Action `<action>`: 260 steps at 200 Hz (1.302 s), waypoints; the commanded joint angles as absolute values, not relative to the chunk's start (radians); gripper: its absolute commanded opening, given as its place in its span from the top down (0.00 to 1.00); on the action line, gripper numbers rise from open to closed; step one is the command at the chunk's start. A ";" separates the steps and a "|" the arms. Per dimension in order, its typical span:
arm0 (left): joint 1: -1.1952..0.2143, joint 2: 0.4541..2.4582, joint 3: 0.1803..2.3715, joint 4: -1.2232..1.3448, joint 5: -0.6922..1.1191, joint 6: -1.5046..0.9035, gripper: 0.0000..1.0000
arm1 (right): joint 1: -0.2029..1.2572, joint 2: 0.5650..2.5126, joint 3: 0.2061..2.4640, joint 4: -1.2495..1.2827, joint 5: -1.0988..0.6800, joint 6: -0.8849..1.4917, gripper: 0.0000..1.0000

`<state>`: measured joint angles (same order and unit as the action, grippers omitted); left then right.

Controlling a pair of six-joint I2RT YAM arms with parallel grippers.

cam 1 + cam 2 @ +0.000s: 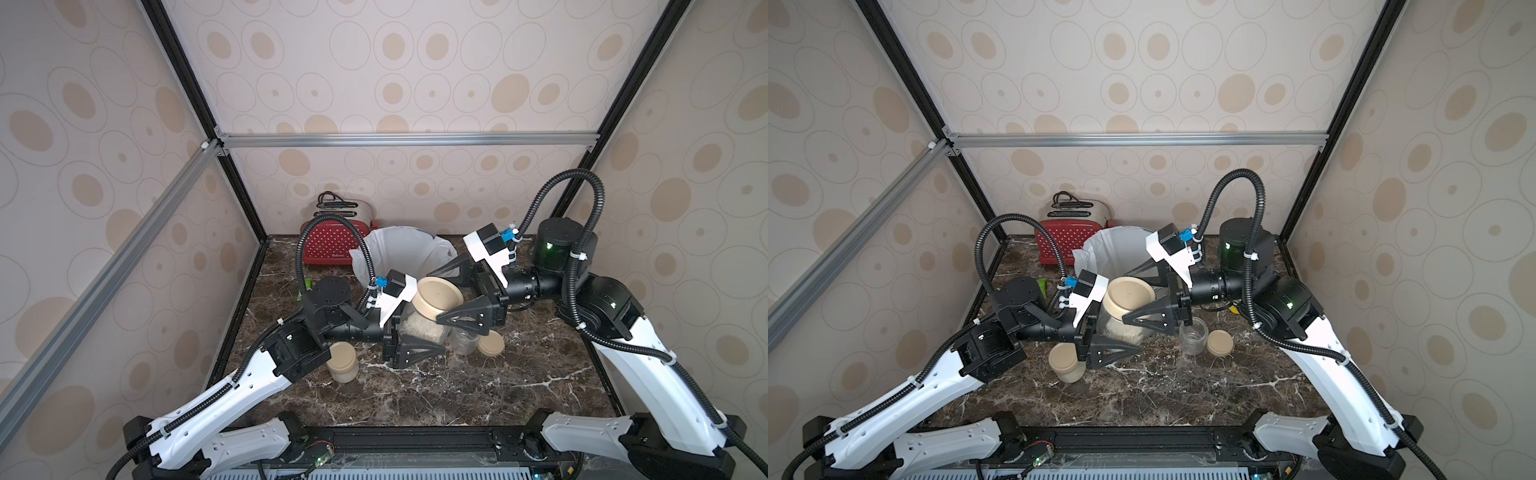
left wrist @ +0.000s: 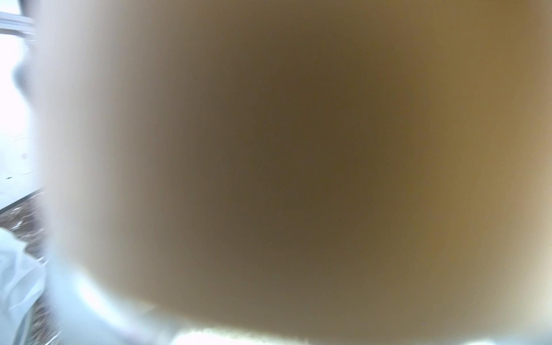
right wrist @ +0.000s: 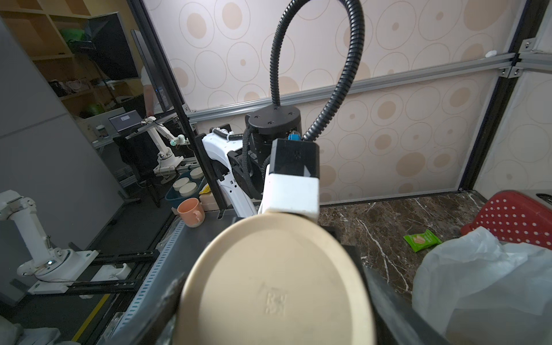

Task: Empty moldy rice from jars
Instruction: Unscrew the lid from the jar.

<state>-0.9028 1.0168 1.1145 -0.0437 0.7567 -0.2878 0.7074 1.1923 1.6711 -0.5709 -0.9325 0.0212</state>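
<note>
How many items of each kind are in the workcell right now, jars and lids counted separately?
Jars: 3 - held jar, empty open jar, closed jar
Beige lids: 3 - held jar's lid, closed jar's lid, loose lid
Bin: 1
Toaster: 1
Green packet: 1
Total: 9

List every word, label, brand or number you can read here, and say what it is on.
Nothing is clear enough to quote.
Red toaster: white brand word on its front, too blurred.
Beige lid: embossed stamp, illegible.
Green packet: print too small.
</note>
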 commanded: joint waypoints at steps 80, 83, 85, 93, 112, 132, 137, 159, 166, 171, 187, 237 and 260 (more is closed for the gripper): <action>-0.911 0.992 1.115 -0.002 0.688 -0.238 0.67 | 0.711 1.182 1.628 -0.598 -0.795 0.025 0.00; -0.909 0.991 1.115 -0.002 0.688 -0.237 0.67 | 0.710 1.181 1.629 -0.599 -0.793 0.025 0.00; -0.910 0.991 1.115 -0.002 0.685 -0.236 0.67 | 0.709 1.181 1.629 -0.601 -0.792 0.024 0.00; -0.909 0.987 1.114 -0.002 0.682 -0.234 0.67 | 0.710 1.178 1.630 -0.608 -0.788 0.020 0.00; -0.908 0.973 1.108 -0.002 0.661 -0.229 0.67 | 0.708 1.171 1.631 -0.626 -0.778 0.014 0.00; -0.907 0.959 1.100 -0.002 0.640 -0.228 0.67 | 0.705 1.165 1.627 -0.640 -0.770 0.010 0.00; -0.907 0.955 1.097 0.000 0.635 -0.229 0.67 | 0.704 1.160 1.625 -0.642 -0.768 0.011 0.00; -0.905 0.944 1.092 0.002 0.626 -0.228 0.67 | 0.703 1.150 1.615 -0.648 -0.756 0.011 0.00; -0.905 0.945 1.093 0.000 0.626 -0.229 0.67 | 0.702 1.148 1.614 -0.650 -0.755 0.011 0.00; -0.904 0.945 1.094 0.000 0.627 -0.229 0.67 | 0.702 1.146 1.612 -0.651 -0.752 0.010 0.00; -0.904 0.945 1.093 -0.007 0.623 -0.225 0.67 | 0.700 1.140 1.609 -0.651 -0.753 0.014 0.00; -0.899 0.939 1.098 -0.074 0.557 -0.180 0.66 | 0.700 1.106 1.568 -0.634 -0.784 0.064 0.00; -0.898 0.935 1.095 -0.095 0.531 -0.164 0.66 | 0.700 1.065 1.524 -0.632 -0.758 0.096 0.00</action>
<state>-0.9031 0.9703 1.0698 -0.1234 0.5678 -0.2157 0.7055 1.1156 1.5581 -0.6384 -0.7624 0.0635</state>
